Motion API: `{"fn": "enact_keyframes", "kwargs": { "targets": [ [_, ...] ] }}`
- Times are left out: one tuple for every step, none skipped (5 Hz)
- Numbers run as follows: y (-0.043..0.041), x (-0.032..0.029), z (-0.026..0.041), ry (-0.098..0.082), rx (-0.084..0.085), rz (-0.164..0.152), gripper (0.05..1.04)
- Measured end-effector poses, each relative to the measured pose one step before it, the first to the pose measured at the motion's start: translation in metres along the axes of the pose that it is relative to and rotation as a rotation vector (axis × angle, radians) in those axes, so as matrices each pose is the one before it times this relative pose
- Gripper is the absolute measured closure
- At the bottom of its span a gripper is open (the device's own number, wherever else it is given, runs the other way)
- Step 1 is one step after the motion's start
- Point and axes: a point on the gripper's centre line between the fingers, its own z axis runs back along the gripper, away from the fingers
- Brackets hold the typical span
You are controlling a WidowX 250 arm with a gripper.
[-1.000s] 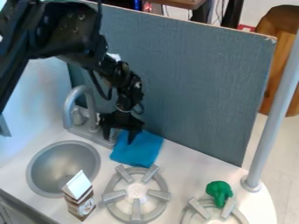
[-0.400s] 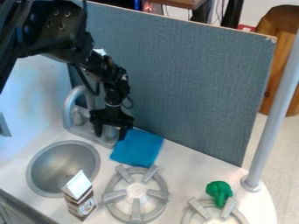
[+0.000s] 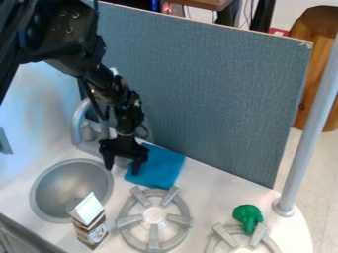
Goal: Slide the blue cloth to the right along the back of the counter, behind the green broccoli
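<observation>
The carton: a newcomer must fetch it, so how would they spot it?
On the white counter, find the round grey sink. At its lower right edge in view stands a brown-and-white carton with a peaked top. Its boxy shape sets it apart from the round burner beside it.

This is a toy kitchen counter set up in a room: a round grey sink basin (image 3: 41, 190) with a curved faucet (image 3: 78, 116) sits beside a stove burner (image 3: 187, 223), and a brown-and-white carton (image 3: 89, 230) and a green toy broccoli (image 3: 247, 216) lie about. A blue-grey panel (image 3: 218, 89) backs the counter, with loose cables (image 3: 247, 15) and pale flooring (image 3: 316, 163) beyond, rather like a lab.
</observation>
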Motion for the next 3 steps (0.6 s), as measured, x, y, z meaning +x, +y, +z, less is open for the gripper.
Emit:
{"fn": "enact_keyframes", "kwargs": {
  "targets": [
    [-0.02033,-0.00605,-0.00098,-0.0069,-0.0058,-0.0399,0.083],
    [-0.02078,-0.00578,-0.00016,-0.0034,-0.0019,-0.0504,0.083],
    [-0.00617,0.00797,0.00545,-0.0302,0.0166,0.0213,0.083]
  ]
}}
